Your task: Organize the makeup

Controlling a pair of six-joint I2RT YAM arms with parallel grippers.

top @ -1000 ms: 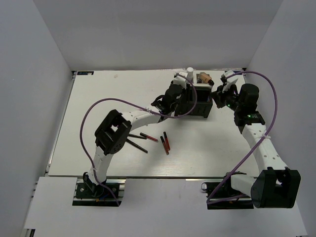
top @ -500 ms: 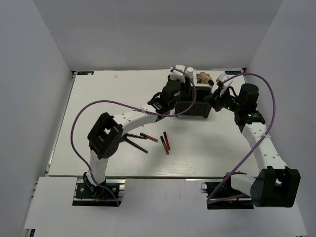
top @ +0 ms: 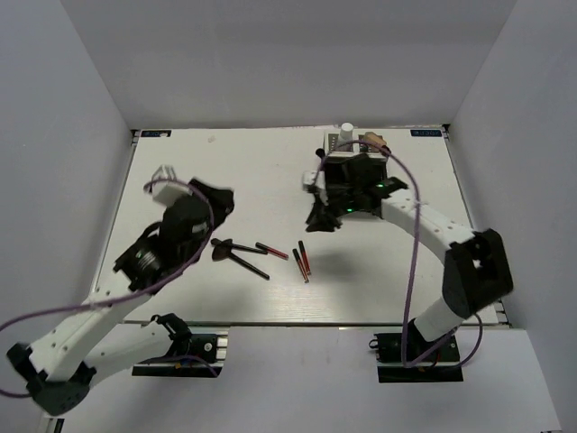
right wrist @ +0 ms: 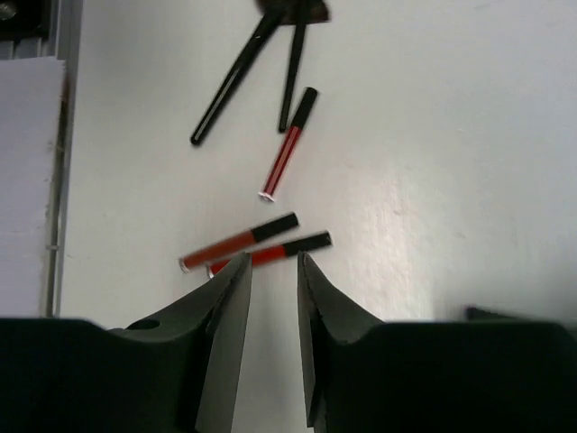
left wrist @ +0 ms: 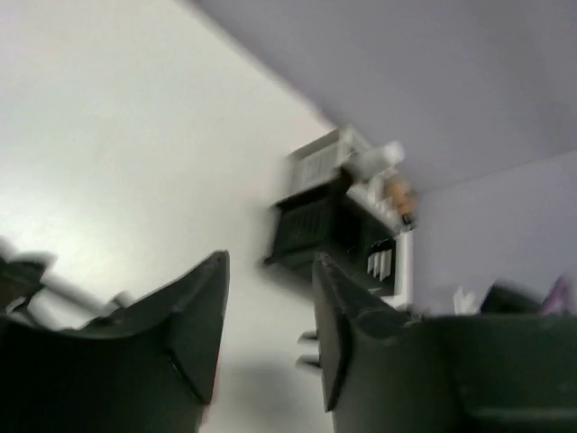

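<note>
Pick step: the right gripper [right wrist: 272,266], slightly spread and empty, should descend onto the pencils [right wrist: 239,243] at 7 o'clock from the box [top: 343,170].

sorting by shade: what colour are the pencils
The pencils are red with black ends; right wrist view.

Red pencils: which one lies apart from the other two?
The lone pencil next to the black brushes; the other two pencils lie together side by side.
</note>
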